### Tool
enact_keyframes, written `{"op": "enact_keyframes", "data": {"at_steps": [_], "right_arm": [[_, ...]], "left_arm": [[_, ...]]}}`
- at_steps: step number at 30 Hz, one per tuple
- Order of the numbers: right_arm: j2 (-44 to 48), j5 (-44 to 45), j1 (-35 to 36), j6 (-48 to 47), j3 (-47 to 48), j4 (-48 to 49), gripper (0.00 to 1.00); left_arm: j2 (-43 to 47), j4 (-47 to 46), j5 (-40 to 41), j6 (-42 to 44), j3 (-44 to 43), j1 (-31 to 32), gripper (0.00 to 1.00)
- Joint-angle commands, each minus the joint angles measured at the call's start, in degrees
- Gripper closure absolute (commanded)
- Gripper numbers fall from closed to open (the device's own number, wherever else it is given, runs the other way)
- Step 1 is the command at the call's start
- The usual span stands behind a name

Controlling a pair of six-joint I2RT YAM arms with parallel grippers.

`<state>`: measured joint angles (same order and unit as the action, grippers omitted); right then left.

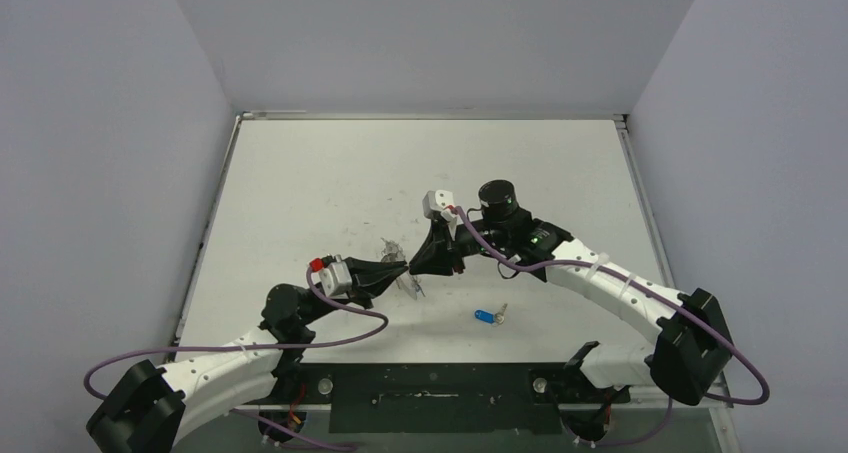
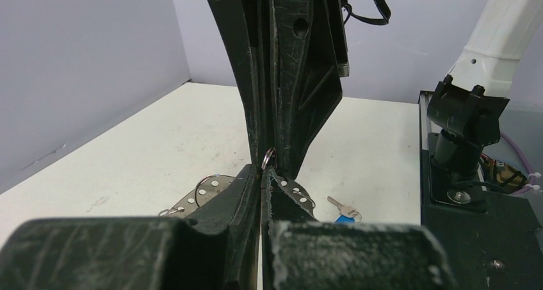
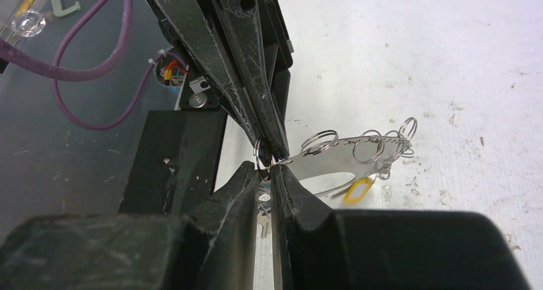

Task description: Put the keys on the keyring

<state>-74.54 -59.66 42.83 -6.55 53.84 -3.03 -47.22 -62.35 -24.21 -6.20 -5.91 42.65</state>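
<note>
Jaws of the left gripper (image 2: 264, 175) are pressed together on one end of the keyring (image 3: 307, 165), a flat silvery plate strung with small wire rings and held tilted above the white table (image 1: 330, 173). Meeting it tip to tip, the right gripper (image 3: 267, 171) shows only a narrow slit between its fingers at a small split ring (image 3: 259, 150) on that same end; whether it grips cannot be told. A yellow key head (image 3: 358, 189) shows beneath the plate. A blue-headed key (image 1: 487, 316) lies apart on the table, nearer the right arm's base.
</note>
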Motion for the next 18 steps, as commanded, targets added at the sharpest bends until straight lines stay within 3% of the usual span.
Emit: {"op": "enact_keyframes", "data": {"at_steps": [1, 9, 18], "right_arm": [[3.02, 2.18, 0.65, 0.86, -1.05, 4.43, 1.0], [6.37, 8.51, 0.24, 3.46, -2.87, 5.63, 1.0], [3.39, 3.69, 0.3, 6.5, -1.43, 6.69, 1.0]], "left_arm": [[1.11, -4.94, 1.18, -0.17, -1.05, 0.05, 1.0], [3.85, 0.41, 1.22, 0.75, -0.88, 0.0, 1.0], [3.15, -0.2, 1.09, 0.49, -0.99, 0.03, 1.0]]}}
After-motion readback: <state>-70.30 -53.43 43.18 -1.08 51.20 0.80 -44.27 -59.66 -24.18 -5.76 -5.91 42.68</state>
